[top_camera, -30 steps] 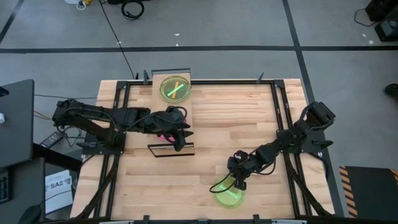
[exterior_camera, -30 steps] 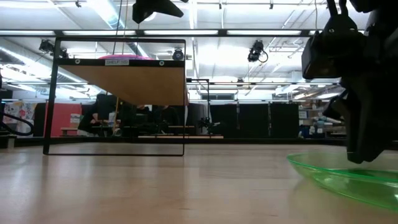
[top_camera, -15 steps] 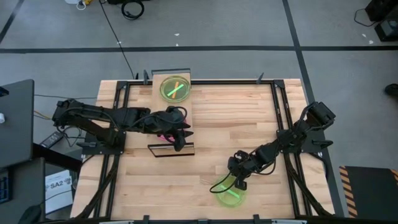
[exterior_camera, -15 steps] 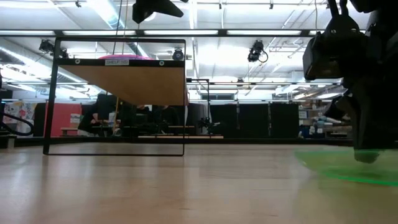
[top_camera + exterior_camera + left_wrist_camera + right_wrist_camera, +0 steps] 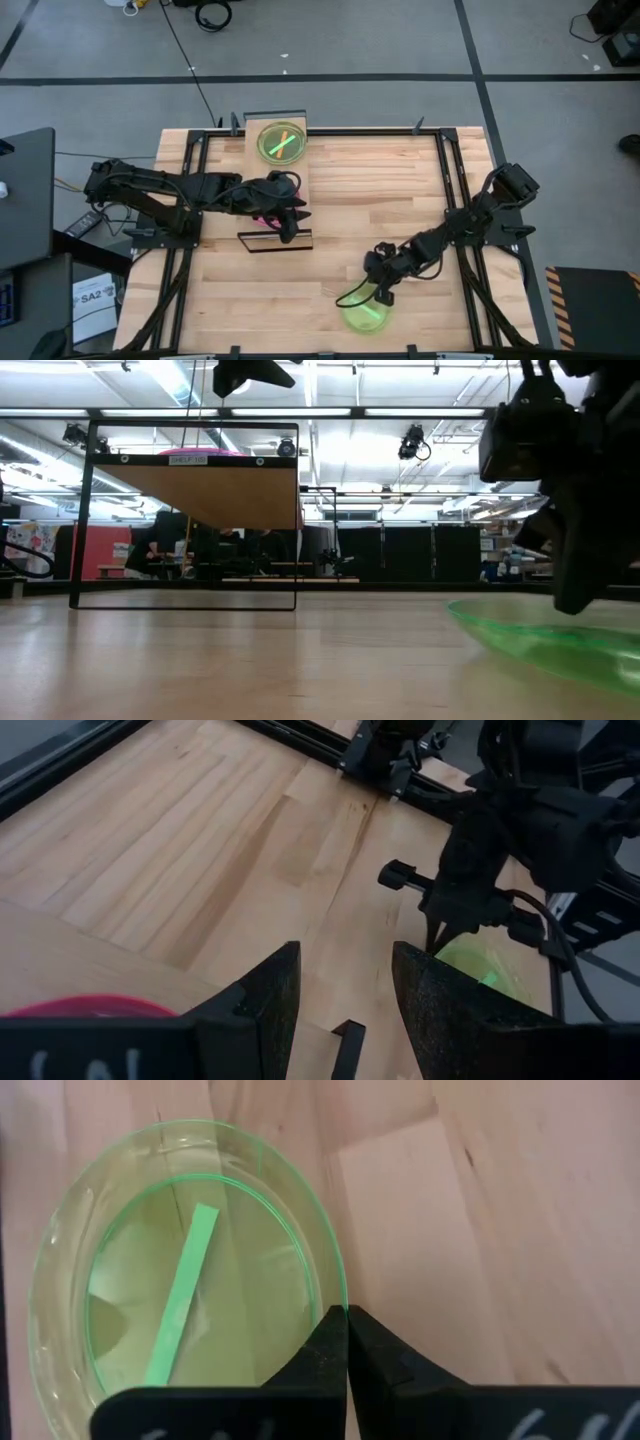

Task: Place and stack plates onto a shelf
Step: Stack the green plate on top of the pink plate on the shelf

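two dark robot arms work over the slatted light-wood tabletop [image 5: 330, 200]. the right gripper [image 5: 382, 293] sits well away from the long narrow light-wood shelf on its dark frame [image 5: 278, 190], toward the table's near edge, its fingers [image 5: 362, 1352] pinched shut on the rim of a translucent green round plastic plate with a bright green stripe [image 5: 185, 1280]. in the low view that green plate [image 5: 545, 640] tilts, one edge raised off the wood. the left gripper [image 5: 288, 212] hovers over the shelf's near end, fingers [image 5: 265, 990] apart and holding nothing, just beside a pink translucent plate [image 5: 85, 1008] lying on the shelf. at the shelf's far end rests another green round plate bearing crossed orange and green stripes [image 5: 282, 142].
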You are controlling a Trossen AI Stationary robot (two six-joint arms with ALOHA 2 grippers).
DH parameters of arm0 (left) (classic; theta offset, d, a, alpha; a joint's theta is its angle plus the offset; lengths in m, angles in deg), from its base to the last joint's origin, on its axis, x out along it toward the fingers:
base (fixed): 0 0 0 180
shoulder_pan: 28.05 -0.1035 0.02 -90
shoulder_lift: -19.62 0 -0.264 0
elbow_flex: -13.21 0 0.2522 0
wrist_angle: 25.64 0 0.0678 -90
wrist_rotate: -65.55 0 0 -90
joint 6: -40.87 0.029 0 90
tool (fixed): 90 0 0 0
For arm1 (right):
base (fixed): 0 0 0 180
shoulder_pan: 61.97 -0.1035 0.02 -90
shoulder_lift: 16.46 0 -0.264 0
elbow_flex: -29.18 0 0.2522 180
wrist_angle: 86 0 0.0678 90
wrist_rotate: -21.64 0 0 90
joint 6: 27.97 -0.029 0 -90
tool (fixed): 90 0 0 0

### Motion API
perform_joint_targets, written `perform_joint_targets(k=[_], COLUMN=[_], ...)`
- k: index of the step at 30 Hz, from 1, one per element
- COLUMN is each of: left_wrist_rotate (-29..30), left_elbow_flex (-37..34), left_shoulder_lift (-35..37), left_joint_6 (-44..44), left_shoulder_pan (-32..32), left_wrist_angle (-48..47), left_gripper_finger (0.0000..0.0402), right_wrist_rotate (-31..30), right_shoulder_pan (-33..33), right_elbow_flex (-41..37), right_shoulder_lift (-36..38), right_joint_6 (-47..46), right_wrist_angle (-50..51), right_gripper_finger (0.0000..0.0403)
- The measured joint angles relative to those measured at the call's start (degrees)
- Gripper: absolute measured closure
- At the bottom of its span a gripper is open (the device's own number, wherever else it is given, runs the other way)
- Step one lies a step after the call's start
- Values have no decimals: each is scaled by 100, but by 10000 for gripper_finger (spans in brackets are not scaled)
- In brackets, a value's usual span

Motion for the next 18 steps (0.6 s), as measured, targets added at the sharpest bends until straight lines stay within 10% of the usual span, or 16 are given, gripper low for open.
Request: perform_joint_targets(k=[18], left_wrist_rotate=[-658], left_elbow_flex=[9], left_shoulder_lift=[0], left_joint_6=[-564], left_shoulder_pan=[407], left_wrist_angle=[-222], left_gripper_finger=[235], right_wrist_rotate=[-21], right_shoulder_pan=[482], right_elbow_flex=[0], right_shoulder_lift=[2], right_joint_6=[115], right_wrist_angle=[-1416], right_gripper_finger=[400])
